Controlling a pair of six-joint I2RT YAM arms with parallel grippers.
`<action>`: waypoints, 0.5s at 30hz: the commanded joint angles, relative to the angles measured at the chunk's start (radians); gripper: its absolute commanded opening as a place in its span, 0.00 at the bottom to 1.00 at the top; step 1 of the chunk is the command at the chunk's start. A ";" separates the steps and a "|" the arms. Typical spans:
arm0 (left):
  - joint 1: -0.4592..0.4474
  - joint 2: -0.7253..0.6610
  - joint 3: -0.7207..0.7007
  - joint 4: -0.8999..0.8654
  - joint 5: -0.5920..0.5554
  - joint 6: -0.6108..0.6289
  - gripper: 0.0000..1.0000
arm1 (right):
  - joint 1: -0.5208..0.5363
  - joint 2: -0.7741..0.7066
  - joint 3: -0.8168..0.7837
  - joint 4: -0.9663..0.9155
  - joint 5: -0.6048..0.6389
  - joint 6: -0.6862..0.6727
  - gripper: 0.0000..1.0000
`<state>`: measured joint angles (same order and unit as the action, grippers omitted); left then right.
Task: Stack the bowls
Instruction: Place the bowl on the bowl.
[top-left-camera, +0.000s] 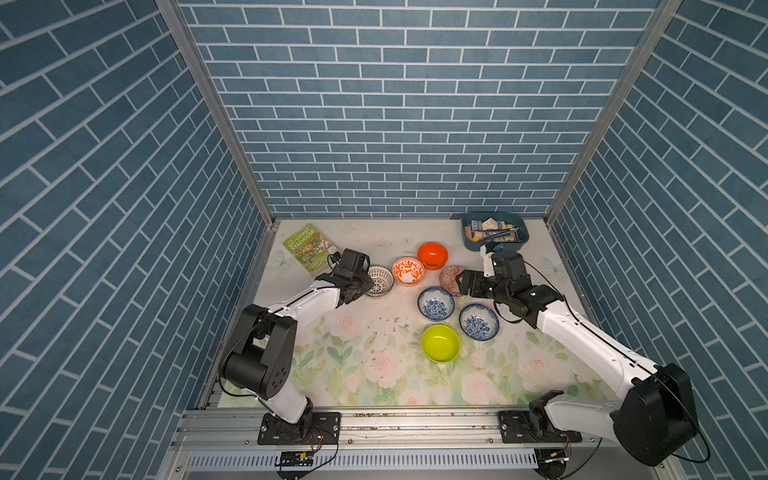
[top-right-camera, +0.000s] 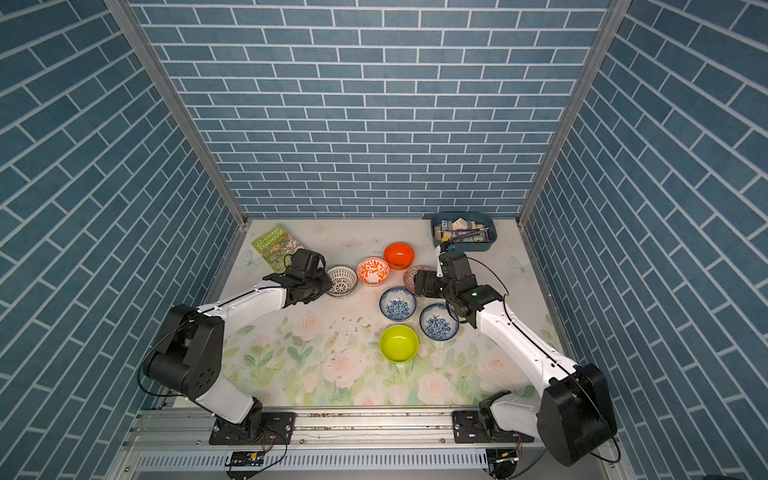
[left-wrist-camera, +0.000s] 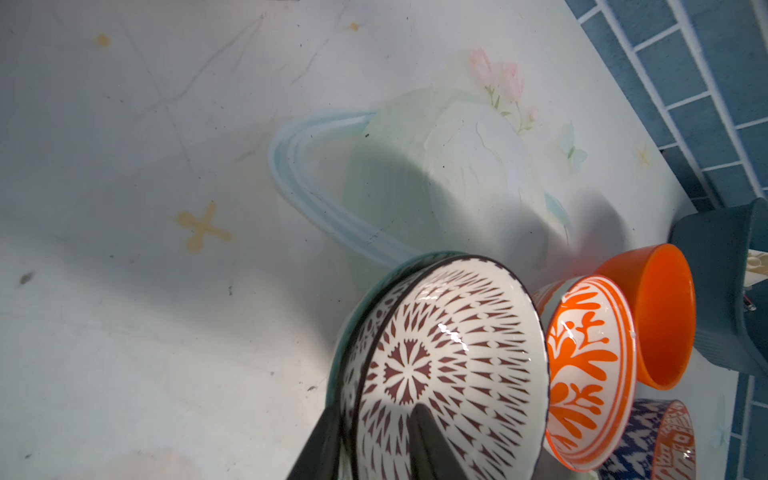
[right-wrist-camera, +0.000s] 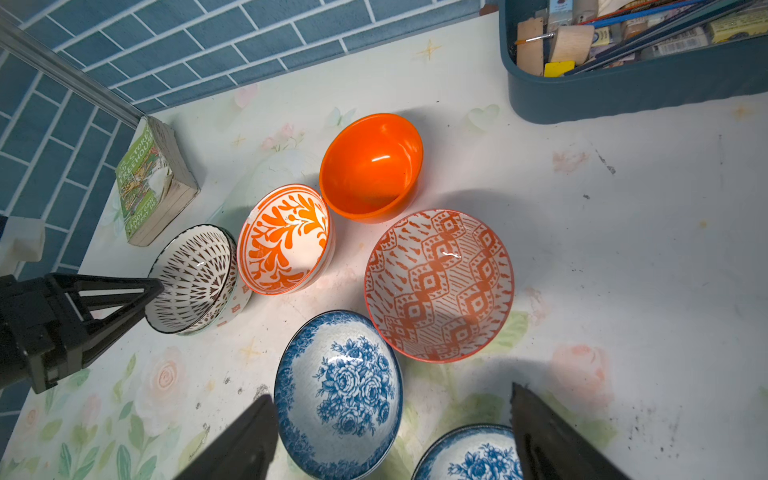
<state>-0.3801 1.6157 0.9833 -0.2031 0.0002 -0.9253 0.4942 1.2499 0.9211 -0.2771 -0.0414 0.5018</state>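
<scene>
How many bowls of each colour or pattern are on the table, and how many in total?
Plain orange: 1
Plain lime green: 1
Orange-and-white patterned: 2
Blue floral: 2
Black-and-white lattice: 1
Grey-green, nested beneath it: 1
Total: 8

Green book (top-left-camera: 308, 249) on the tabletop (top-left-camera: 376, 245), cover title "STOREY TREEHOUSE" in pale capitals, number before it perhaps 65, lower edge lettering starting "ANDY GRI", tray (top-left-camera: 498, 247) labels too small to read

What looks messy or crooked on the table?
Dark crumbs are scattered on the flowery mat, beside a blue floral bowl. The black-and-white bowl looks tilted inside another bowl, not nested flat. Nothing looks broken.
</scene>
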 joint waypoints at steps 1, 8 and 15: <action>-0.005 -0.023 0.023 -0.038 -0.021 0.003 0.41 | -0.013 0.011 0.036 -0.016 -0.022 0.031 0.90; -0.004 -0.066 0.002 -0.062 -0.034 0.004 0.57 | -0.070 0.038 0.052 -0.040 -0.051 0.049 0.90; -0.005 -0.119 -0.005 -0.067 -0.056 0.033 0.66 | -0.150 0.090 0.068 -0.071 -0.108 0.042 0.89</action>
<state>-0.3805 1.5246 0.9848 -0.2432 -0.0296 -0.9188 0.3676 1.3178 0.9596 -0.3130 -0.1104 0.5278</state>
